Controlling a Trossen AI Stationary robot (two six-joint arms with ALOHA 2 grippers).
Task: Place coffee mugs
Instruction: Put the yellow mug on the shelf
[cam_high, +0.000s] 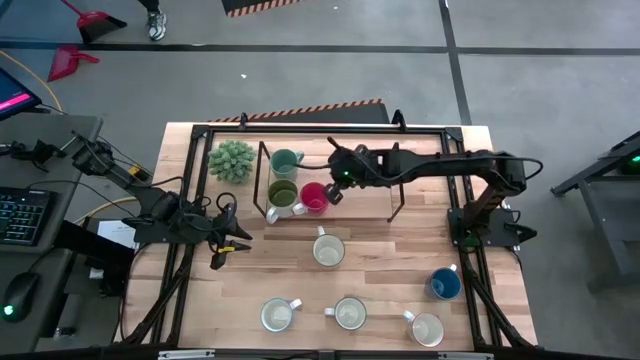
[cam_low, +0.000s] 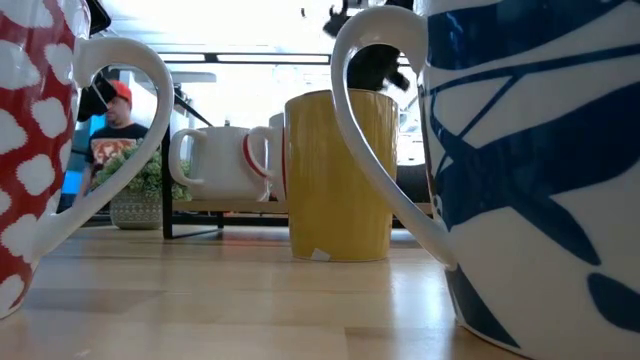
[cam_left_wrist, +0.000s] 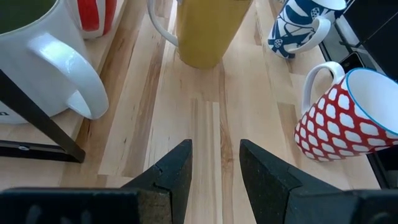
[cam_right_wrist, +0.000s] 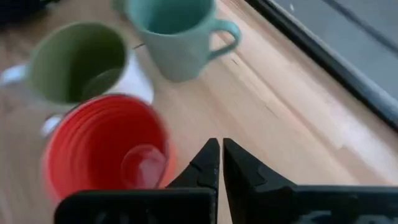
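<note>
Wooden tabletop (cam_high: 380, 250) with a black frame around its far half. Eight mugs on it, all upright.

Far group, inside the frame, just right of the spiky potted plant (cam_high: 231, 160):
- teal mug (cam_high: 285, 162), farthest back
- olive-lined mug (cam_high: 283, 195), white outside, just in front of the teal one
- red mug (cam_high: 314, 197), just beside the olive-lined mug on its right

Middle: yellow mug (cam_high: 328, 250), alone, handle pointing to the far side.

Near row, left to right: one red-and-white patterned mug (cam_high: 277, 316), a white mug with a blue pattern, a cream mug. Blue mug (cam_high: 445, 285) stands to the right, a little behind the third.

Right pincer (cam_high: 337, 195): arm reaches from the right edge across the far half of the tabletop; tips hang just beside the red mug, at its right rim. Wrist view shows the two fingers pressed together, nothing between them, red mug directly alongside.

Left pincer (cam_high: 238, 240): low at the left side of the tabletop, pointing right toward the yellow mug, well short of it. Fingers stand apart with bare wood between them; nothing held.

Low view: a person in a red cap (cam_low: 110, 125) in the room beyond the tabletop
</note>
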